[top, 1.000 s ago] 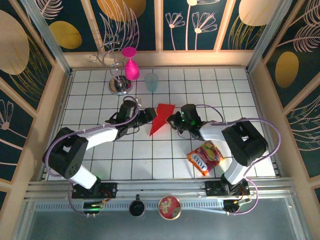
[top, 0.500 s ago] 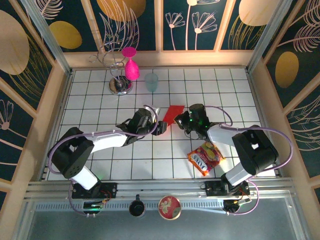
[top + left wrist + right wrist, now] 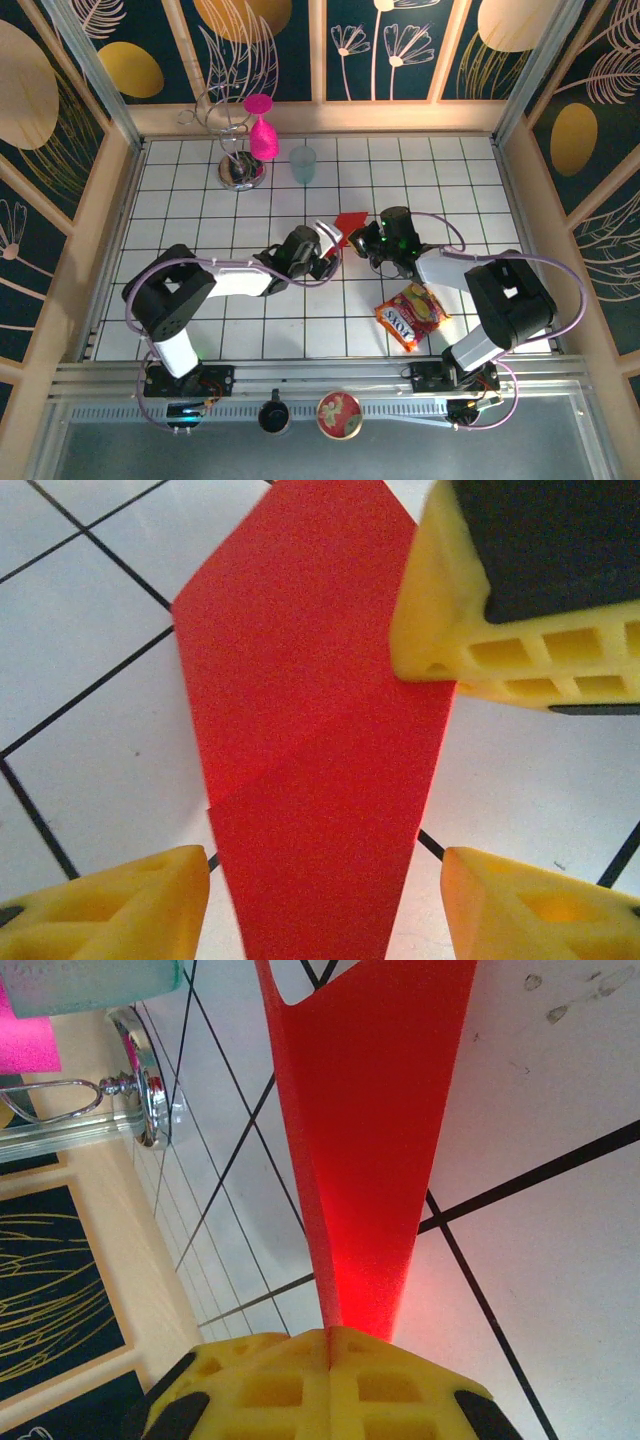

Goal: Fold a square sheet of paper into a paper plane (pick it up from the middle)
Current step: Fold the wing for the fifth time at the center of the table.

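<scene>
The paper plane, part-folded, runs lengthwise through the left tool, which straddles it part open, gripping nothing; the right tool, opposite, is clamped on its side edge.

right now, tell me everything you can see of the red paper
The paper is thin, matte and bright red, folded into a narrow, pointed shape. The left wrist view shows a diagonal fold line across it. It sits mid-table over the white tiles, between the two arms. The right gripper is shut on one long side edge, and the paper reaches on past it. The left gripper is open and straddles it; I cannot tell whether it touches.
</scene>
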Robot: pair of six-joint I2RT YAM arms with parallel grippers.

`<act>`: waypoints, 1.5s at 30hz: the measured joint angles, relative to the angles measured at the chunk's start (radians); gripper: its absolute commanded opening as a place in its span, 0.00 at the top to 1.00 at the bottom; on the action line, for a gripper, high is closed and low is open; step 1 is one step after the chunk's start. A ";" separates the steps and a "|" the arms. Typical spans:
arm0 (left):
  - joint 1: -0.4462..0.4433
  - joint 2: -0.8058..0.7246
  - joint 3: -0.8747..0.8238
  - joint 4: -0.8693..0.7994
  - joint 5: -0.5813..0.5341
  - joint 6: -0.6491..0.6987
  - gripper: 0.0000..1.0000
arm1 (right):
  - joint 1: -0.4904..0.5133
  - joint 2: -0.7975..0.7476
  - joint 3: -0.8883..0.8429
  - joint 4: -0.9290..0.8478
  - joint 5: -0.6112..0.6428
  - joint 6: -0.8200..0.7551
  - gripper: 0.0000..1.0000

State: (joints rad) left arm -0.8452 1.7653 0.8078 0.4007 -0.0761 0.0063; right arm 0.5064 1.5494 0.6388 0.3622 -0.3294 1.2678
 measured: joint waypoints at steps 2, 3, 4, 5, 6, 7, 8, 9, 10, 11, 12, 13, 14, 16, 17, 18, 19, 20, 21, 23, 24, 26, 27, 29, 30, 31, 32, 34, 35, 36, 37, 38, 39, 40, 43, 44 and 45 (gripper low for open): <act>-0.008 0.025 0.009 0.007 -0.010 0.029 0.45 | 0.000 0.006 0.000 0.000 -0.006 0.000 1.00; -0.012 0.034 0.012 0.008 -0.014 0.042 0.48 | 0.000 0.010 0.000 0.000 -0.010 0.000 1.00; -0.013 0.039 0.013 0.011 -0.016 0.053 0.49 | 0.000 0.012 0.000 0.000 -0.011 0.000 1.00; -0.015 0.043 0.014 0.015 -0.019 0.061 0.51 | 0.000 0.014 0.000 0.000 -0.013 0.000 1.00; -0.015 0.046 0.014 0.019 -0.022 0.069 0.52 | 0.000 0.017 0.000 0.000 -0.013 0.000 1.00; -0.015 0.046 0.014 0.022 -0.023 0.076 0.54 | 0.000 0.019 0.000 0.000 -0.013 0.000 1.00; -0.015 0.046 0.014 0.025 -0.027 0.080 0.56 | 0.000 0.021 0.000 0.000 -0.014 0.000 1.00; -0.015 0.046 0.014 0.031 -0.030 0.084 0.58 | 0.000 0.022 0.000 0.000 -0.014 0.000 1.00; -0.015 0.046 0.014 0.038 -0.031 0.088 0.60 | 0.000 0.023 0.000 0.000 -0.014 0.000 1.00; -0.015 0.046 0.014 0.045 -0.032 0.091 0.62 | 0.000 0.024 0.000 0.000 -0.014 0.000 1.00; -0.015 0.046 0.013 0.052 -0.034 0.094 0.64 | 0.000 0.025 0.000 0.000 -0.014 0.000 1.00; -0.015 0.046 0.013 0.056 -0.034 0.096 0.65 | 0.000 0.026 0.000 0.000 -0.016 0.000 1.00; -0.015 0.046 0.013 0.061 -0.034 0.098 0.67 | 0.000 0.027 0.000 0.000 -0.017 0.000 1.00; -0.015 0.046 0.013 0.067 -0.035 0.098 0.70 | 0.000 0.031 0.001 0.000 -0.021 0.001 1.00; -0.015 0.046 0.013 0.068 -0.036 0.099 0.71 | 0.000 0.032 0.002 0.000 -0.021 0.003 1.00; -0.015 0.046 0.012 0.070 -0.036 0.098 0.73 | 0.000 0.034 0.002 0.000 -0.023 0.003 1.00; -0.015 0.046 0.011 0.071 -0.036 0.098 0.74 | 0.000 0.036 0.002 0.000 -0.025 0.003 0.99; -0.015 0.046 0.010 0.072 -0.036 0.098 0.74 | 0.000 0.037 0.002 0.000 -0.029 0.003 0.98; -0.015 0.046 0.009 0.075 -0.035 0.098 0.76 | 0.000 0.038 0.002 0.000 -0.031 0.003 0.94; -0.015 0.046 0.006 0.078 -0.034 0.098 0.78 | -0.001 0.038 0.003 0.000 -0.033 0.005 0.81; -0.015 0.046 0.004 0.080 -0.033 0.098 0.79 | -0.001 0.038 0.004 -0.001 -0.035 0.006 0.74; -0.015 0.047 0.000 0.085 -0.033 0.098 0.80 | -0.004 0.038 0.008 -0.004 -0.039 0.006 0.62; -0.015 0.048 -0.003 0.089 -0.033 0.096 0.81 | -0.006 0.038 0.010 -0.006 -0.040 0.000 0.57; -0.015 0.051 -0.011 0.095 -0.030 0.091 0.82 | -0.014 0.037 0.013 -0.014 -0.038 -0.007 0.49; -0.015 0.052 -0.016 0.098 -0.029 0.087 0.83 | -0.019 0.035 0.014 -0.016 -0.036 -0.013 0.47; -0.015 0.053 -0.022 0.103 -0.026 0.079 0.83 | -0.027 0.032 0.015 -0.025 -0.032 -0.016 0.46; -0.015 0.053 -0.029 0.109 -0.021 0.072 0.84 | -0.036 0.025 0.015 -0.034 -0.029 -0.023 0.45; -0.015 0.054 -0.043 0.120 -0.010 0.054 0.85 | -0.053 0.007 0.015 -0.050 -0.016 -0.035 0.43; -0.015 0.054 -0.049 0.125 -0.006 0.044 0.86 | -0.063 -0.006 0.015 -0.061 -0.009 -0.042 0.43; -0.015 0.054 -0.054 0.129 -0.002 0.035 0.87 | -0.072 -0.018 0.015 -0.069 -0.002 -0.051 0.43; -0.015 0.054 -0.058 0.131 0.004 0.024 0.88 | -0.080 -0.033 0.015 -0.079 0.007 -0.059 0.43; -0.015 0.054 -0.063 0.135 0.011 0.013 0.89 | -0.087 -0.048 0.015 -0.086 0.016 -0.067 0.42; -0.015 0.054 -0.065 0.135 0.016 0.003 0.90 | -0.092 -0.060 0.015 -0.091 0.024 -0.078 0.42; -0.015 0.054 -0.066 0.136 0.022 -0.009 0.91 | -0.096 -0.073 0.015 -0.097 0.034 -0.090 0.41; -0.015 0.055 -0.066 0.137 0.042 -0.046 0.95 | -0.103 -0.098 0.014 -0.105 0.050 -0.131 0.41; -0.015 0.055 -0.064 0.134 0.050 -0.061 0.96 | -0.106 -0.103 0.013 -0.105 0.051 -0.145 0.41; -0.015 0.056 -0.060 0.126 0.058 -0.074 0.96 | -0.109 -0.105 0.009 -0.103 0.051 -0.159 0.40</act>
State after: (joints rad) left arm -0.8604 1.8210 0.7475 0.5270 -0.0181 -0.0681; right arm 0.3969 1.4445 0.6479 0.2588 -0.2787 1.1091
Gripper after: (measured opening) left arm 0.051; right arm 0.594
